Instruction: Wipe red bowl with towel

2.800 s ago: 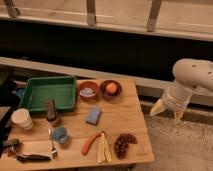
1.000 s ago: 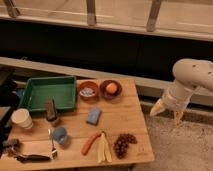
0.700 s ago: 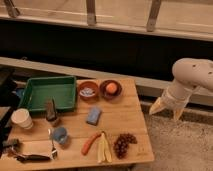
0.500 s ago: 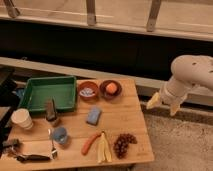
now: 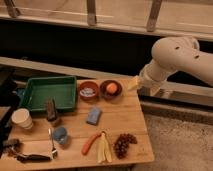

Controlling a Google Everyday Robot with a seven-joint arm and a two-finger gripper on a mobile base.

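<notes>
Noted along the near edge of the wooden counter [image 5: 125, 122]: a yellow banana peel [image 5: 103, 148], an orange carrot-like stick [image 5: 90, 143] and a dark bunch of grapes [image 5: 124, 144]. Well apart from the work; no hazard judged.

Recorded at mid-counter: a blue rectangular sponge-like pad [image 5: 93, 116]. Judged liable to be picked up in error, being close in colour to the cloth and lying flat in the open.

Found toward the far edge: the small round orange-red bowl [image 5: 88, 99], just right of the green plastic tray [image 5: 47, 92], with the small pale whitish-blue towel [image 5: 88, 91] lying inside it. Recorded just beside it on the right: a darker brownish-red bowl [image 5: 111, 97] of like size, holding a round orange item [image 5: 111, 88]. Contact between the two bowls not determinable.

Located farthest out, by the counter's far right corner: the pale two-finger gripper [image 5: 142, 86] on the bulky white arm [image 5: 180, 57]. Jaws apart, nothing between them, clear of every item.

Hazards judged from here:
- Wrong bowl chosen, the darker one lying between gripper and target.
- Rim or wall caught together with the cloth during the pinch, tipping or lifting the bowl.
- Unrestrained bowl pushed against the tray or its neighbour under wiping pressure.
- Orange item knocked out while reaching across.
</notes>
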